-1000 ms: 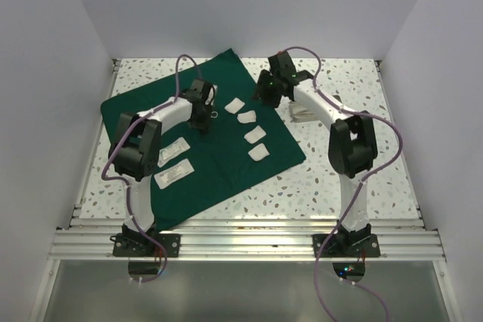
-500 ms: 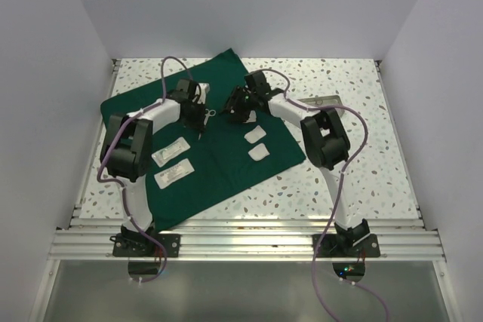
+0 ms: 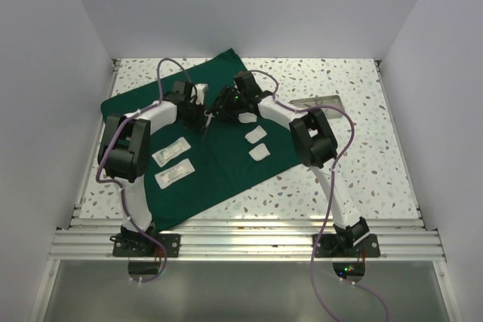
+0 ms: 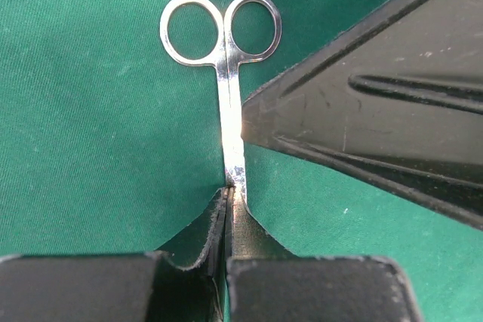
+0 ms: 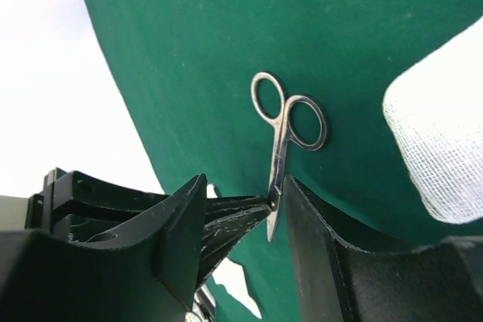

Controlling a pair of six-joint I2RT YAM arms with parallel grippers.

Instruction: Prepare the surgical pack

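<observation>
The dark green drape (image 3: 226, 164) lies flat on the table. Steel scissors (image 4: 225, 73) rest on it with the ring handles pointing away from my left gripper (image 4: 229, 190), which is shut on their blades. In the top view the left gripper (image 3: 201, 120) sits mid-drape. My right gripper (image 5: 245, 186) is open, one jaw on each side of the scissors' (image 5: 281, 141) tip and the left fingers (image 5: 234, 220). Four gauze pads (image 3: 256, 135) and two white packets (image 3: 172, 162) lie on the drape. The steel tray (image 3: 321, 102) sits off the drape to the right.
The right arm's elbow (image 3: 313, 137) hangs over the drape's right edge. A gauze pad (image 5: 438, 148) lies close beside the right jaw. White walls close in the table on three sides; speckled tabletop (image 3: 362, 156) surrounds the drape.
The right arm has swung left from the tray side over the drape and its open gripper now straddles the scissors. The left gripper, holding the scissors, shifted slightly left.
</observation>
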